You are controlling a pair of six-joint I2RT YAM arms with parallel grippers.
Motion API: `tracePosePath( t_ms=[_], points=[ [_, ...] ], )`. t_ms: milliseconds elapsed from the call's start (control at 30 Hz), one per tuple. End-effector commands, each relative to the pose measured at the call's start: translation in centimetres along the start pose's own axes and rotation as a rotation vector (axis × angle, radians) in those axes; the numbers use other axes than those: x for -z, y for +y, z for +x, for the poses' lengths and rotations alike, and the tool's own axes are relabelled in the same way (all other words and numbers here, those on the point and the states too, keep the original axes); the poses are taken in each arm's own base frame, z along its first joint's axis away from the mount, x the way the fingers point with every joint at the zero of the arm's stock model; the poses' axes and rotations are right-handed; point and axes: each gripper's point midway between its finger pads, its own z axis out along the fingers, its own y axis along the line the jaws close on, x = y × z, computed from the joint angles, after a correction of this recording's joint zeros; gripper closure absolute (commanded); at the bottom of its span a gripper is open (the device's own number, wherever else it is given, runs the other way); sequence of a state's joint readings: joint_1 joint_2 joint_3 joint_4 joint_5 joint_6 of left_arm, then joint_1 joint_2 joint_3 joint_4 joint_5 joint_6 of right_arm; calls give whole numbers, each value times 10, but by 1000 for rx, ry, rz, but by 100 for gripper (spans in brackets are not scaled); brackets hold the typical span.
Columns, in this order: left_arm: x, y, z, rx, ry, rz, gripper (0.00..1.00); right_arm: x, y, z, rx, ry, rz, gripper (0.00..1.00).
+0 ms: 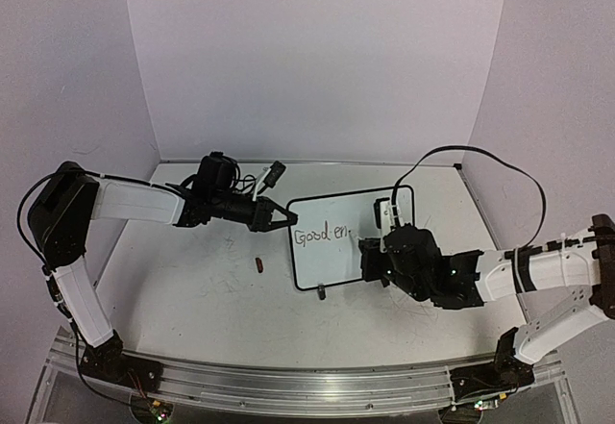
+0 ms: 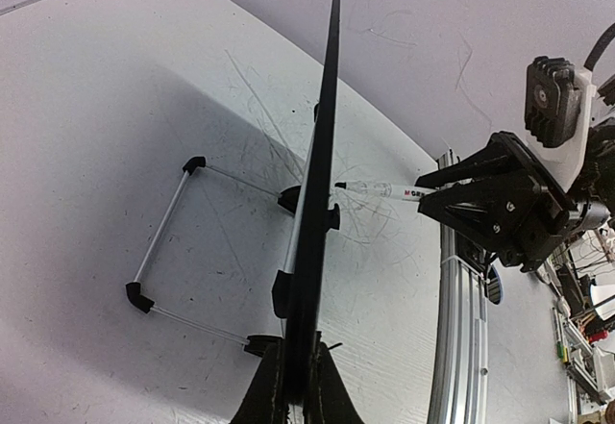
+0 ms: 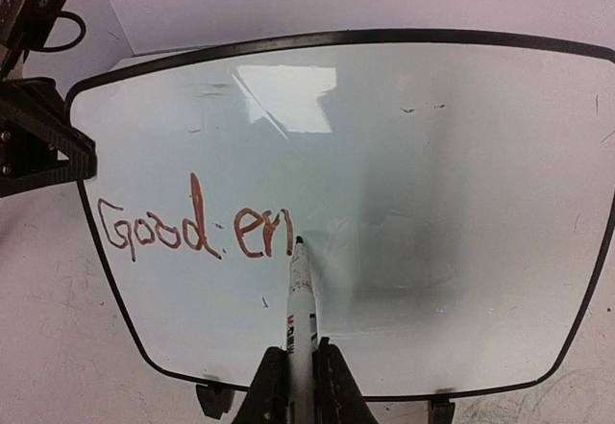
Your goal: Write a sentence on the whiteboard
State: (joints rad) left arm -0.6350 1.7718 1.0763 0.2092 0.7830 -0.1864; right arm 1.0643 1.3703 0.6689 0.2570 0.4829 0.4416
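Our right end effector [image 3: 300, 364] gripped a slim white marker pen [image 3: 302, 294], its tip touching the black-rimmed white rectangular whiteboard [image 3: 452, 184] just right of the reddish handwritten sentence [image 3: 192, 230], "Good en". Our left end effector [image 2: 298, 390] clamped the whiteboard's edge. We judged ourselves mid-word; next, "energy" needed steady rightward strokes.

Surface: the white table [image 1: 192, 299] is carrying all items and is showing faint grey scribbles [image 2: 259, 97] across much of its top.

Item 1: the whiteboard [image 1: 336, 265] is standing right of centre, resting on small black feet along its lower edge. A wire stand [image 2: 163, 214] is reaching out behind it, with its two black end caps sitting on the tabletop.

Item 2: a small dark red object [image 1: 259, 266] is lying flat near the board's left edge, not touching it. What it is cannot be told.

Item 3: a metal rail [image 1: 307, 386] is running along the near edge, bearing the left arm base [image 1: 101, 352] and the right arm base [image 1: 500, 376].
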Motion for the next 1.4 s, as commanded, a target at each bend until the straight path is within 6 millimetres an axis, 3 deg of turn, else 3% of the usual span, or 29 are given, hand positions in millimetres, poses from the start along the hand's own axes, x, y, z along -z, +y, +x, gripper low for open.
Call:
tracePosePath(
  t_ms=[0, 800, 1367],
  points=[
    [1, 4, 8, 3, 28, -56, 100, -4, 5, -13, -15, -41, -9, 100],
    [2, 4, 8, 2, 27, -56, 100, -5, -12, -15, -34, -51, 75, 100],
    [2, 3, 7, 0, 25, -55, 100, -7, -4, -29, -20, -94, 54, 100]
  ],
)
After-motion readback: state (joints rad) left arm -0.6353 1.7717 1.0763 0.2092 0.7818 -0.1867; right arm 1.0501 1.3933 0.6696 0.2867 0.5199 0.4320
